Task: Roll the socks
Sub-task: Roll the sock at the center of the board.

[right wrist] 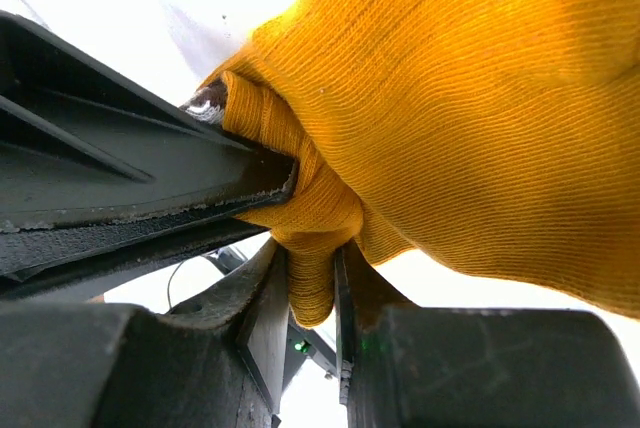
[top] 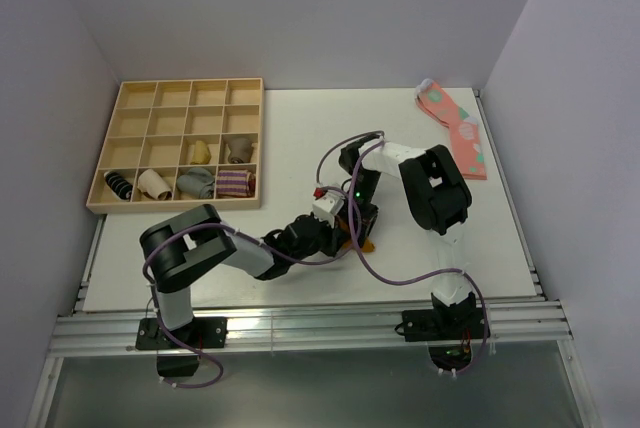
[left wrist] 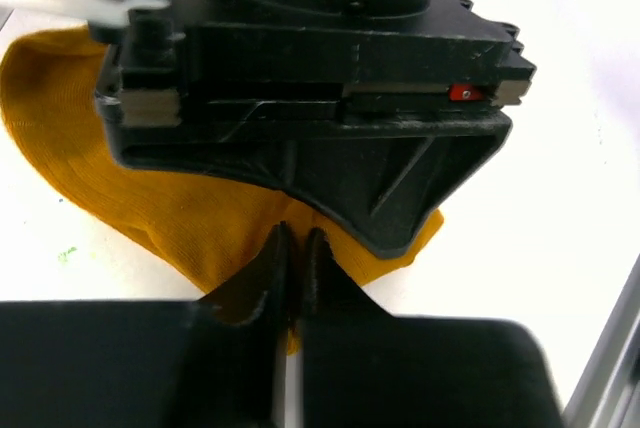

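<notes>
Near the middle of the white desk [top: 300,128], both arms meet over the mustard sock [right wrist: 480,128], which lies mostly spread out. The right claw [right wrist: 312,278] is clamped on a bunched fold of it. The left claw [left wrist: 297,248] is pinched together on its edge. Rolling looks barely begun; next, one claw likely must anchor while the other winds the fabric. A wooden tray [top: 262,138] of sock bundles [top: 215,183] and a pink sock [top: 458,133] sit well apart. Only the crowded claws hinder each other.

Bright even light — white glare behind the sock [right wrist: 480,98], near edges blurred.
</notes>
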Controlling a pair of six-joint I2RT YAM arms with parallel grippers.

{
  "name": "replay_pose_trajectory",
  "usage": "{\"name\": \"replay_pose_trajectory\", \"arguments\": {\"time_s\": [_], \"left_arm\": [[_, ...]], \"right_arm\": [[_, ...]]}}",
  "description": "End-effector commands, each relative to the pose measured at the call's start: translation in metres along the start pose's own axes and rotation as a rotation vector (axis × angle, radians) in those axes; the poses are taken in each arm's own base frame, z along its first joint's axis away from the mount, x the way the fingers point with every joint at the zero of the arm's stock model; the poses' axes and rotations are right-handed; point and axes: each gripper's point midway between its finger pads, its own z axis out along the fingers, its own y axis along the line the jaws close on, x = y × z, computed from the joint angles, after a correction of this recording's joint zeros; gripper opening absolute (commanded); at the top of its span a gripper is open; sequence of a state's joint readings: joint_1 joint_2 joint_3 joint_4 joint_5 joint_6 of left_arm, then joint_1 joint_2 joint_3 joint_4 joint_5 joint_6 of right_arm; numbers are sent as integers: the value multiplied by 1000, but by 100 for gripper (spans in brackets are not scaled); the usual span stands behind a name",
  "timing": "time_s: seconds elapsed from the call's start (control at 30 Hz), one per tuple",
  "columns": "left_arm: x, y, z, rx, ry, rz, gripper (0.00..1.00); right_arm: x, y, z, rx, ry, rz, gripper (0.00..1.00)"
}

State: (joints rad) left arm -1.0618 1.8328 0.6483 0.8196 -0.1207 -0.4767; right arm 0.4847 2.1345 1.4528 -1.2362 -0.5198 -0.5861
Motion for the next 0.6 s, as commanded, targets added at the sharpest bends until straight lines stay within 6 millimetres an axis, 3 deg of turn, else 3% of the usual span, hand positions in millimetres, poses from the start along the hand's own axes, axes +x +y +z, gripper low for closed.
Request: {"name": "replay_pose_trajectory", "arguments": {"time_s": [0.0,0.07,0.3,0.57], "left_arm": [[46,15,-5,-44,108,-70,2],[51,15,-6,-38,113,-92,0],[68,20,-14,-53,129,-189,0],[80,17,-19,-39,169,-257,0]], "right_arm": [[-16,-14,10,53,-44,-37,26],[-20,-13,7,58,-70,-35,33],[-40,-16,-14,86,-210,-1,43],[-57,-34,-69,141,-456,22,48]]}}
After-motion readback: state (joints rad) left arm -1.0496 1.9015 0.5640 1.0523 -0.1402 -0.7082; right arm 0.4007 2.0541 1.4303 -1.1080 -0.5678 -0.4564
